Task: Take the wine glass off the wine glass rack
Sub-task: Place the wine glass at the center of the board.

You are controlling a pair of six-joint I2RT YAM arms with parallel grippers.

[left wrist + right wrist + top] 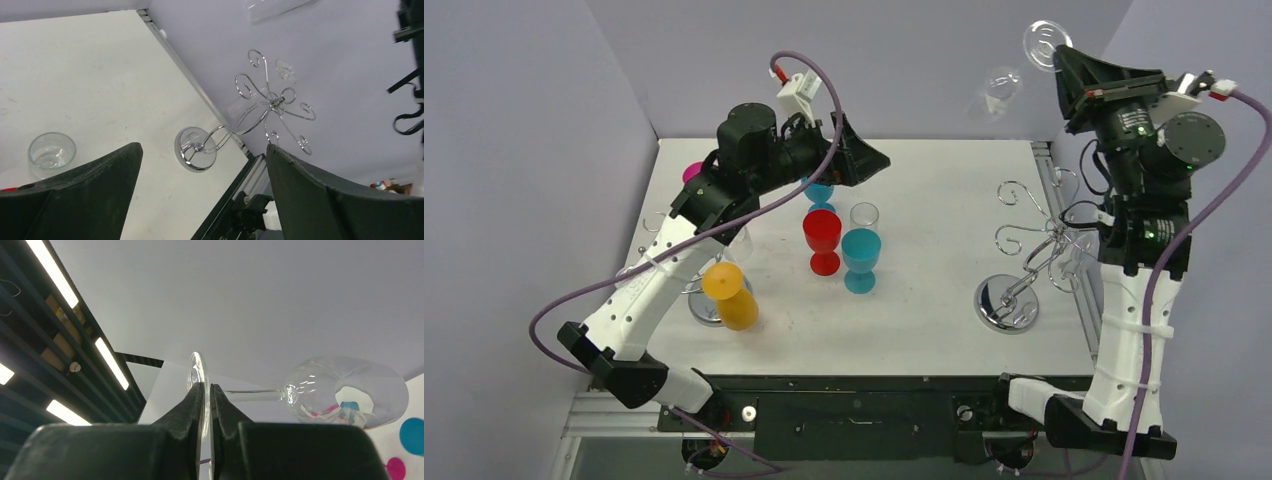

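My right gripper (1064, 55) is raised high at the back right, shut on the round foot of a clear wine glass (1004, 85). In the right wrist view the fingers (197, 397) pinch the foot's rim and the stem and bowl (345, 395) stick out sideways to the right. The chrome wine glass rack (1034, 250) stands on the table at the right, below the glass, another clear glass on its hooks. It also shows in the left wrist view (260, 105). My left gripper (869, 160) is open and empty, held above the table's back middle.
A red goblet (822, 240), a teal goblet (861, 258), a clear glass (864, 215) and a blue glass (819, 192) stand mid-table. An orange cup (729, 292) hangs by a second rack at the left. A clear glass (51, 151) shows in the left wrist view.
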